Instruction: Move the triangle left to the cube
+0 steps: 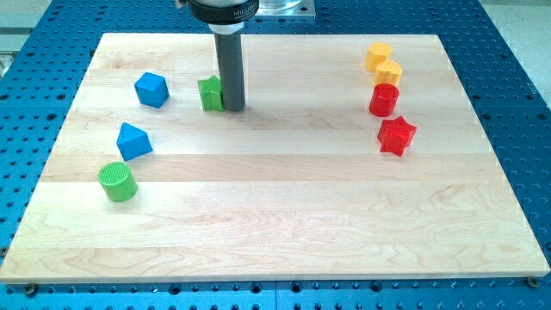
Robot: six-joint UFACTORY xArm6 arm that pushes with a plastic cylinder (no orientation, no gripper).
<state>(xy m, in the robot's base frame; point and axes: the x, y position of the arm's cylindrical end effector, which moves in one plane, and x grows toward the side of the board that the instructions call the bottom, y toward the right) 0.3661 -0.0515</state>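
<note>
My tip (pixel 233 108) stands at the upper middle of the wooden board (pixel 275 215), touching the right side of a green block (pixel 210 93) whose right part the rod hides. A blue cube (pixel 151 89) sits to the view's left of the green block. A blue triangle (pixel 133 140) lies lower left, below the cube. My tip is well to the right of both blue blocks.
A green cylinder (pixel 117 182) stands below the blue triangle. At the upper right are a yellow block (pixel 378 57), a yellow cylinder (pixel 387 74), a red cylinder (pixel 384 100) and a red star (pixel 396 135).
</note>
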